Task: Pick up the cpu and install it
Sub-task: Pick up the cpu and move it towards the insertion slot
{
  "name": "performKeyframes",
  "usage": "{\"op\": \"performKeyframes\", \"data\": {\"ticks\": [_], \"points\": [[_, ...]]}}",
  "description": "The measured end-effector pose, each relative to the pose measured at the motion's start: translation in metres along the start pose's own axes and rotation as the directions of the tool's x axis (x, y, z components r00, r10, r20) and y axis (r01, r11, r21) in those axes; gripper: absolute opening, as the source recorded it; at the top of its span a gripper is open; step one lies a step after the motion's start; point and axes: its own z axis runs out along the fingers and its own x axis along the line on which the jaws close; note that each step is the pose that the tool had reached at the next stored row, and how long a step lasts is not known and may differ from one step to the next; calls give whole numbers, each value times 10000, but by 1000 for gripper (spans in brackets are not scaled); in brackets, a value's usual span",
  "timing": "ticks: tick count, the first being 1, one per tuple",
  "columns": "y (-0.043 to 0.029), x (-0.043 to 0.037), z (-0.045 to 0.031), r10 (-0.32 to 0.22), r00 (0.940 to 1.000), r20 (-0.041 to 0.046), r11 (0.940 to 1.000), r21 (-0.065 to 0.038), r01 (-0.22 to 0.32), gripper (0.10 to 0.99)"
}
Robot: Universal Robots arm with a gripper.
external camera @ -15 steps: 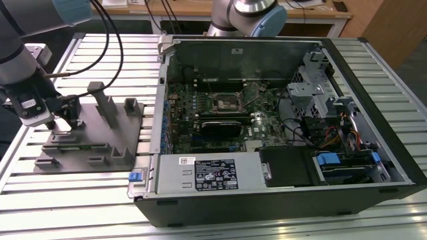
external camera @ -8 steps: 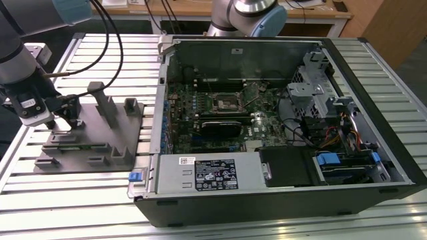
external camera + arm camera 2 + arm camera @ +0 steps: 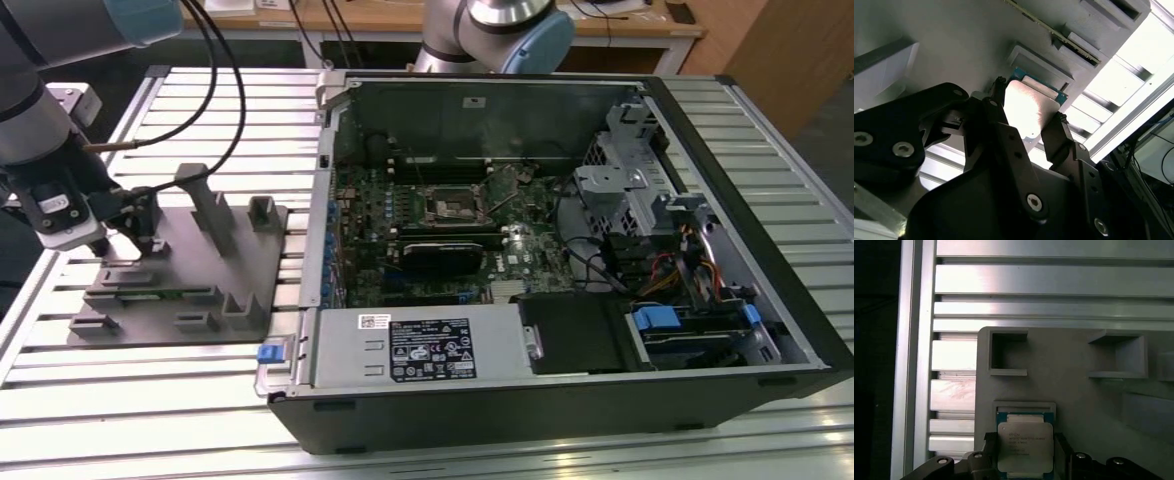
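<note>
Claw [image 3: 1029, 109] still wide around the cpu [image 3: 1025, 446], its two black fingers [image 3: 1004, 135] set against opposite edges of the chip. In both wrist views the cpu sits between the fingertips, its pale metal lid showing, with a thin rim of green board around it. It lies at a shallow framed pocket of the grey tray [image 3: 150, 318]; whether it rests fully in that pocket cannot be told. Just beyond the claw, the tray has two square open recesses [image 3: 1009, 352]. In the exterior view the arm [image 3: 40, 110] hangs over the tray at the exterior view's left. The tray lies flat beneath the claw on a worktop [image 3: 134, 410] of aluminium slats. Well away from the claw, toward the exterior view's right, an open computer case [image 3: 561, 405] lies on its side. Inside it the motherboard [image 3: 380, 215] faces up, with the square metal-framed socket [image 3: 454, 207] near its middle, far from the cpu.
</note>
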Motion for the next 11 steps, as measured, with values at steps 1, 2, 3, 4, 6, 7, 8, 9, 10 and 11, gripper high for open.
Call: {"op": "performKeyframes", "data": {"ticks": [1, 2, 3, 4, 6, 7, 8, 9, 10, 11], "points": [[0, 0, -2, 0, 10000, 0, 10000, 0, 0, 541], [0, 0, -5, 0, 10000, 1, 10000, 0, 0, 541], [1, 0, -8, 0, 10000, 1, 10000, 0, 0, 541], [1, 0, -11, 0, 10000, -1, 10000, 0, 0, 541], [1, 0, -18, 0, 10000, 0, 10000, 0, 0, 541], [2, 1, -34, 0, 10000, -1, 10000, -2, 0, 541], [3, 1, -39, 0, 10000, 0, 10000, -3, 0, 541], [3, 0, -41, 0, 10000, 2, 10000, -5, 0, 541], [3, 1, -44, 0, 10000, 2, 10000, -5, 0, 541], [3, 1, -47, 0, 10000, 1, 10000, -5, 0, 541]]}}
